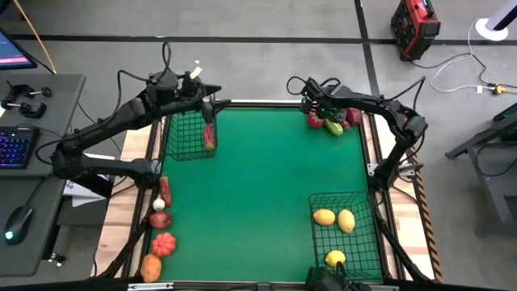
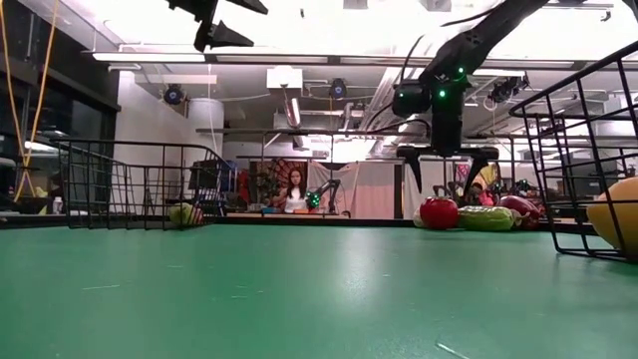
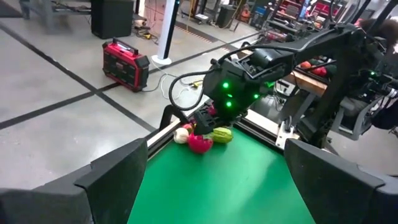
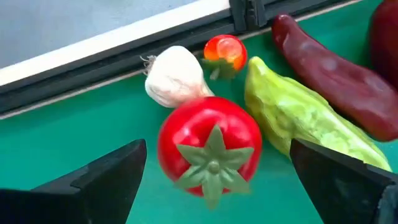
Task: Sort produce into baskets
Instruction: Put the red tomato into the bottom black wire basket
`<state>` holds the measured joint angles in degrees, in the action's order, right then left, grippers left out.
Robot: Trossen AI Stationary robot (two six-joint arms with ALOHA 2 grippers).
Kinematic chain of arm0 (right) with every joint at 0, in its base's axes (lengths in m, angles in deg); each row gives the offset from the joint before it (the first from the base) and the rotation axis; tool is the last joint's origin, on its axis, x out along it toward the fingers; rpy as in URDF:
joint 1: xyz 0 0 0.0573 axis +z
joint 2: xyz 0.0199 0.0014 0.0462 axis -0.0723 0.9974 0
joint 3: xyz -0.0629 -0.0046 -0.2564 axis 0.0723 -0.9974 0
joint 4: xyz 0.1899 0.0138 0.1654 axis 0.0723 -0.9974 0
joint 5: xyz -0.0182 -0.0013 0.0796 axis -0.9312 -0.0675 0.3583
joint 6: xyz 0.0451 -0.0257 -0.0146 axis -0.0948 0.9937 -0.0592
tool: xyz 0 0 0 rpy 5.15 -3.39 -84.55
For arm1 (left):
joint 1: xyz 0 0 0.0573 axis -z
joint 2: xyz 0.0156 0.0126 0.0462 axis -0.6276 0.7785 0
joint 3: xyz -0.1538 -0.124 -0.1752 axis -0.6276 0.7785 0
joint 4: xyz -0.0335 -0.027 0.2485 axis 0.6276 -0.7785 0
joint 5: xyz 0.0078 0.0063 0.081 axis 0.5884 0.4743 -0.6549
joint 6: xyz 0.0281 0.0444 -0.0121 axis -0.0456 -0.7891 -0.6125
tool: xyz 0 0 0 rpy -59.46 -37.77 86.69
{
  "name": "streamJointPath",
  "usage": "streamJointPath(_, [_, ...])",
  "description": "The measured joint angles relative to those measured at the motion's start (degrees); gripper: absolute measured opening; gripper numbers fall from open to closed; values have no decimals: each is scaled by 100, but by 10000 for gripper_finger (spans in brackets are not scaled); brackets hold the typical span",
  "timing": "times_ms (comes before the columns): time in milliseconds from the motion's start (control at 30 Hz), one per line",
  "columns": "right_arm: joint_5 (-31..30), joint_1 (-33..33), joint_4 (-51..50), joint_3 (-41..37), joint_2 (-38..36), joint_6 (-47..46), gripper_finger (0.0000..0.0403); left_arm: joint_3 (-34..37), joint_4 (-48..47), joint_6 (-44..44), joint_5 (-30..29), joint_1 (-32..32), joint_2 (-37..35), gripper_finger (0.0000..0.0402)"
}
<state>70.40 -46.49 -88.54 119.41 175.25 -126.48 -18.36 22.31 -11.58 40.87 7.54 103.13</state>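
Note:
My right gripper is open and hangs over a pile of produce at the table's far right. A red tomato lies on the table below and between its fingers, untouched. Beside it lie a white garlic bulb, a small red fruit, a green gourd and a dark red pepper. My left gripper is open and empty, high above the smaller basket, which holds a red piece. The longer basket at the near right holds three yellow pieces.
More produce lies along the table's left edge: a long red piece, a small white bulb, a dark red one, a ribbed red-orange one and an orange one. The green mat's middle is bare. A person sits beyond the table.

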Motion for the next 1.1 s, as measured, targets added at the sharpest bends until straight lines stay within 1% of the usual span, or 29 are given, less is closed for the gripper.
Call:
streamJointPath(100, [62, 0, 39, 0, -54, 282, 392, 0, 0, -33, 0, 0, 0, 367])
streamJointPath(200, [77, 30, 123, 0, -298, 480, 392, 0, 0, -178, 0, -22, 0, 367])
streamJointPath(300, [-255, 119, 191, 0, -665, 714, 392, 0, -2, -272, 2, -65, 0, 367])
streamJointPath(367, [-359, 190, 167, 0, -943, 893, 392, 0, -4, -310, -1, -103, 0, 367])
streamJointPath(433, [-355, 332, 10, 0, -1170, 969, 392, 0, -4, -302, -3, -152, 0, 367])
streamJointPath(500, [-420, 629, -298, 0, -1325, 916, 392, 0, -10, -300, -3, -209, 0, 367])
streamJointPath(567, [-666, 1062, -744, 0, -1390, 579, 392, 0, -25, -267, -3, -243, 0, 367])
streamJointPath(667, [-1237, 1674, -1222, -5, -1390, -239, 392, 0, -50, -210, -2, -284, 0, 367])
streamJointPath(700, [-1357, 1813, -1224, -49, -1386, -517, 392, 0, -49, -212, -2, -295, 0, 367])
streamJointPath(767, [-1317, 1964, -959, -269, -1379, -985, 392, 0, -38, -210, -1, -335, 0, 367])
streamJointPath(867, [-1061, 2004, -152, -884, -1366, -1324, 392, 0, -35, -196, -5, -372, 0, 367])
streamJointPath(933, [-1037, 1934, 343, -1324, -1365, -1667, 392, 0, -35, -151, -2, -396, 0, 367])
streamJointPath(1000, [-1090, 1790, 655, -1640, -1360, -2015, 392, 0, -35, -101, 60, -398, 0, 367])
streamJointPath(1100, [-1340, 1576, 1127, -1911, -1360, -2234, 392, 0, -35, -96, 82, -396, 0, 367])
